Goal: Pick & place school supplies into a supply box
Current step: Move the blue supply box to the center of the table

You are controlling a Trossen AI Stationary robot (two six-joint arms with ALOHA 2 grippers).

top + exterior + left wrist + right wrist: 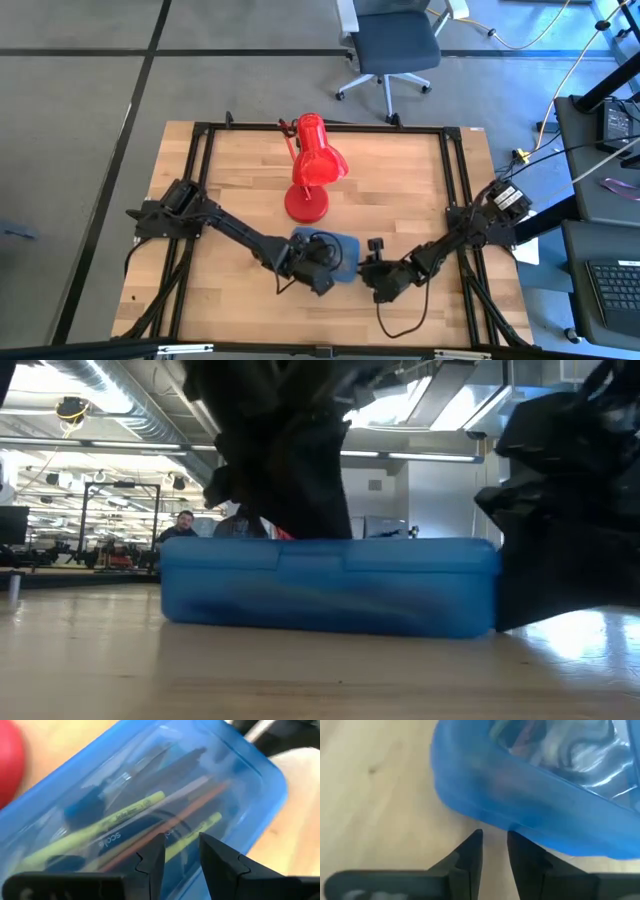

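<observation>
The supply box (345,247) is a shut translucent blue case lying flat on the wooden table (330,585). Through its lid in the left wrist view I see the school supplies (125,815): yellow, orange, blue and dark pens and pencils lying lengthwise inside. My left gripper (318,265) is over the lid (182,840), fingers nearly together. My right gripper (372,268) is low at the case's right end (495,834), also with fingers nearly together. The scissors do not show. My left gripper comes from above, pointing down, with its part-open fingertips (155,850) on the case's lid (185,820), near the middle of its length. The case lies flat under it. My right gripper comes slanting down from the table's right. Its part-open fingertips (475,842) are at the lower edge of the case's rounded end wall (492,820); whether they touch it I cannot tell.
A big red desk lamp (312,170) stands just beyond the case, toward the far edge. Bare wood lies left and right of the arms. A black frame (455,180) rims the table. People sit in the room behind (185,525).
</observation>
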